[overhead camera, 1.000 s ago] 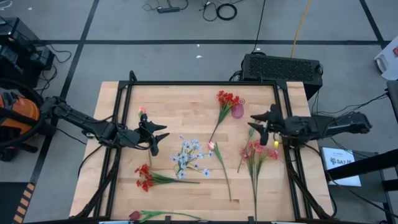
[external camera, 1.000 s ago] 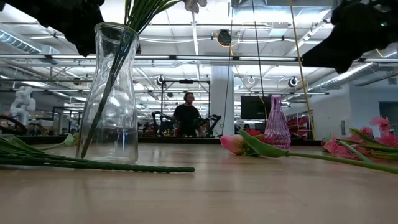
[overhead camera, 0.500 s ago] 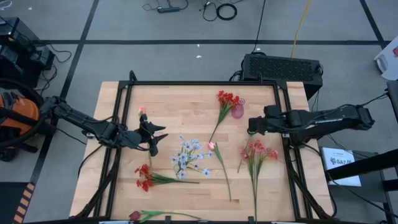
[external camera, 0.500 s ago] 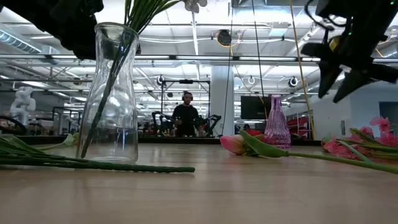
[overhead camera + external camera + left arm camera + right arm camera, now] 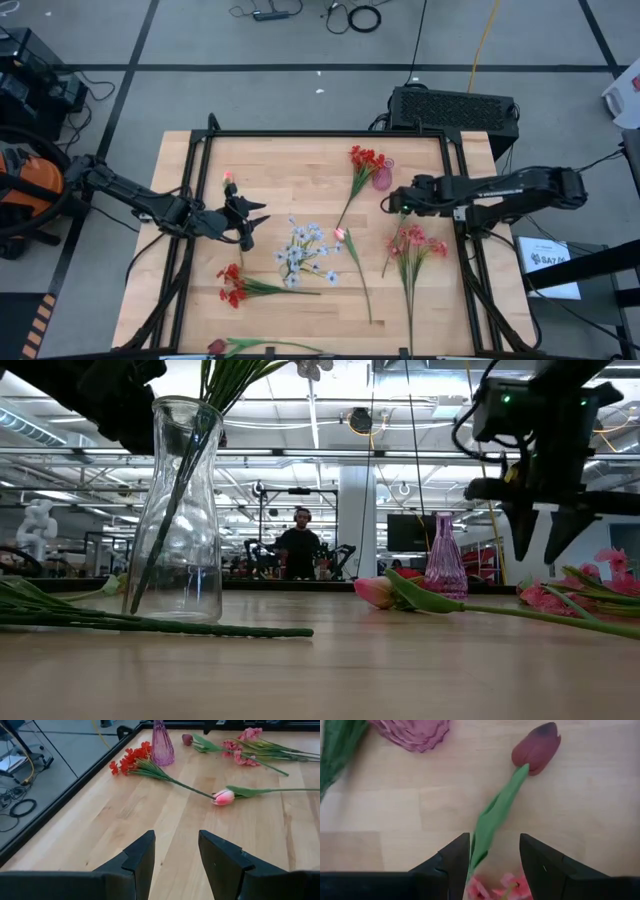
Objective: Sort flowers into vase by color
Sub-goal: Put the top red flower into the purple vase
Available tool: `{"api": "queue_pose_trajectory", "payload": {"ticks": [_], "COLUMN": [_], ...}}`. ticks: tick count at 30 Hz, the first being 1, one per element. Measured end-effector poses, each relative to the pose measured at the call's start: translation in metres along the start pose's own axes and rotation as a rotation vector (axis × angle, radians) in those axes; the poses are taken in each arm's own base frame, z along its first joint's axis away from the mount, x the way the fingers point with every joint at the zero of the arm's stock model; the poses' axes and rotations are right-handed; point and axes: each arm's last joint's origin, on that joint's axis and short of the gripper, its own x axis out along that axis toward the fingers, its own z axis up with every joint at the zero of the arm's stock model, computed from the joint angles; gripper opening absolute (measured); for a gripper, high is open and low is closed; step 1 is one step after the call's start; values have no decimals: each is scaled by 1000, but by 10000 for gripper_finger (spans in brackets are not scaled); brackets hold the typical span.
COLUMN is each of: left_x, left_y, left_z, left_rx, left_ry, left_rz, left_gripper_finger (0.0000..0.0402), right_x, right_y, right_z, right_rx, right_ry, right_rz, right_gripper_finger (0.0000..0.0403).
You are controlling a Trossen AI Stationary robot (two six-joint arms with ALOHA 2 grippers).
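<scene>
My right gripper (image 5: 492,847) (image 5: 395,200) is open and points down above a dark red tulip bud (image 5: 537,747). Its fingers stand on either side of the bud's green stem (image 5: 492,820) without touching it; in the low view the gripper (image 5: 545,540) hangs above the table. The purple vase (image 5: 382,178) stands just beyond. Pale blue blossoms (image 5: 303,250) stand with their stems in the clear glass vase (image 5: 180,520). My left gripper (image 5: 175,852) (image 5: 250,215) is open and waits beside that vase. A red spray (image 5: 365,160), a pink spray (image 5: 415,240) and a pink tulip (image 5: 340,234) lie flat on the table.
Another red spray (image 5: 232,285) lies toward the near left. A red tulip (image 5: 215,347) lies at the near edge, and a small pink bud (image 5: 228,177) toward the far left. A black frame (image 5: 320,133) rims the table. A person (image 5: 300,545) stands far behind.
My right gripper has come down and tipped its fingers from level to pointing down, over the dark red tulip by the purple vase. The flowers have kept still.
</scene>
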Motion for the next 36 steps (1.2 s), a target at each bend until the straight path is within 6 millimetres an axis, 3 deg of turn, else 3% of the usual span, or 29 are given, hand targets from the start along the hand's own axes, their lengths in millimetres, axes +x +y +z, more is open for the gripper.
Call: {"api": "queue_pose_trajectory", "payload": {"ticks": [9, 22, 25, 29, 36], "left_x": [0, 0, 0, 0, 0], "left_y": [0, 0, 0, 0, 0], "left_z": [-2, -1, -1, -1, -1], "left_rx": [10, 6, 3, 2, 2], "left_ry": [13, 12, 12, 12, 11], "left_rz": [4, 4, 3, 3, 3], "left_gripper_finger": [159, 159, 159, 159, 159], "right_x": [30, 55, 54, 43, 3], "right_y": [11, 21, 21, 20, 10], "right_z": [5, 5, 6, 9, 20], "right_rx": [-11, -59, -62, -52, -12], "right_ry": [75, 95, 81, 47, -66], "right_rz": [-109, -141, -134, -79, 109], "right_gripper_finger": [149, 28, 7, 10, 6]}}
